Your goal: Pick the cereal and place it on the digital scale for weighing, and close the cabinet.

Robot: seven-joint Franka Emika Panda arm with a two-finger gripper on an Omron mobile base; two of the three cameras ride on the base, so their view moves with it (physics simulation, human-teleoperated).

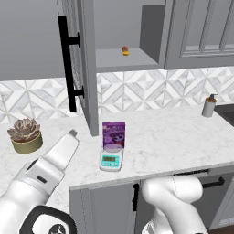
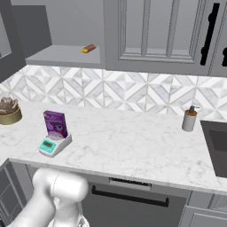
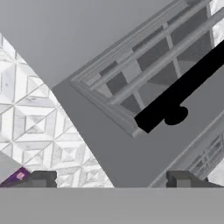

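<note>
The purple cereal [image 1: 113, 134] box stands upright on the white and teal digital scale [image 1: 111, 158], on the marble counter; both also appear as the cereal [image 2: 55, 123] and the scale [image 2: 53, 145] in the right base view. The grey upper cabinet door [image 1: 82, 55] stands swung open, its black bar handle [image 1: 68, 64] facing out. In the hand view my gripper [image 3: 113, 179] is open with nothing between its fingertips [image 3: 41, 178], close in front of the door [image 3: 109, 144] near the lower end of the handle [image 3: 183, 87]. A purple corner of the cereal [image 3: 17, 177] shows there.
A small orange-red item [image 1: 125, 50] lies on the open cabinet's shelf. A succulent pot [image 1: 26, 135] stands at the counter's left, a soap dispenser [image 1: 209, 106] at its right beside the sink [image 2: 217, 142]. My white arm link [image 1: 50, 160] stretches over the counter's left part.
</note>
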